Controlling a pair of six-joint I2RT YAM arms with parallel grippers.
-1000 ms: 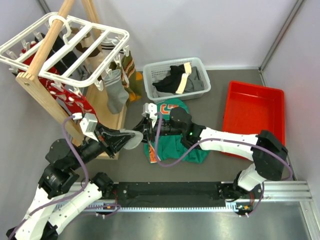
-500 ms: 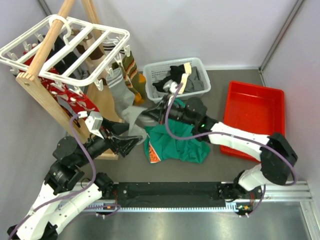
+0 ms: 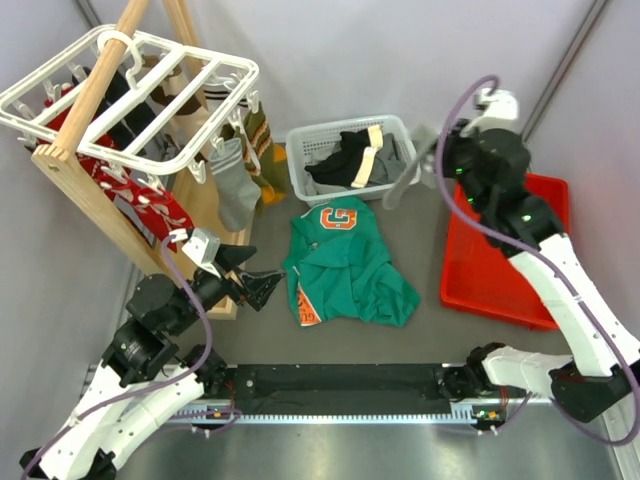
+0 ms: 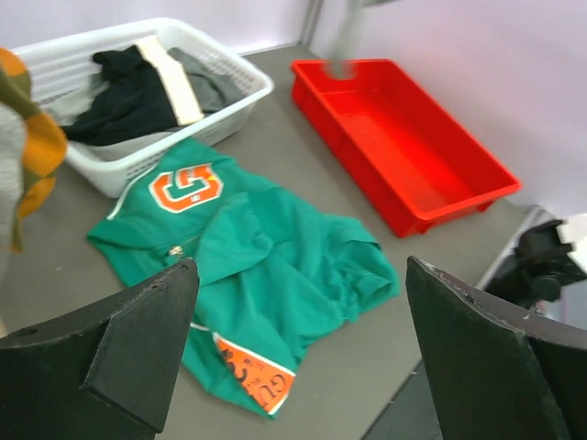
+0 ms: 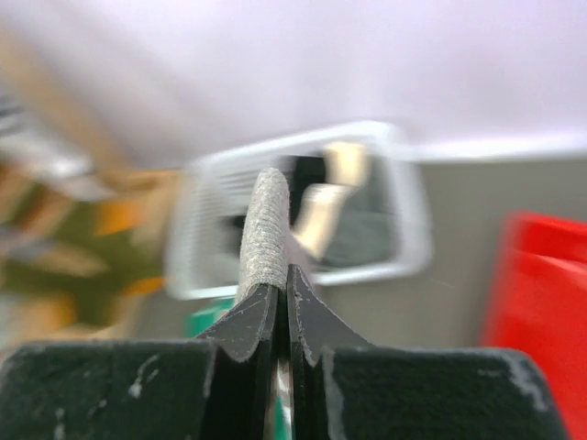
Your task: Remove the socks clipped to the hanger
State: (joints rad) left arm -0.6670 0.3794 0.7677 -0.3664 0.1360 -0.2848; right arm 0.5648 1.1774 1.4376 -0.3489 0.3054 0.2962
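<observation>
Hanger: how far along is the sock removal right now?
Done: nothing deposited that I can see; the red bin looks empty. In hand: the right gripper pinches one grey sock, off the hanger. The left gripper is open and empty. Left: a grey banded sock, a striped sock and red patterned socks hang clipped.

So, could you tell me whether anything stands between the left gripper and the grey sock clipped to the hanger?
Nothing visible does. The open left gripper sits by the wooden rack's foot, with clear space up to the grey sock on the hanger. It does point away, towards the green shirt.
</observation>
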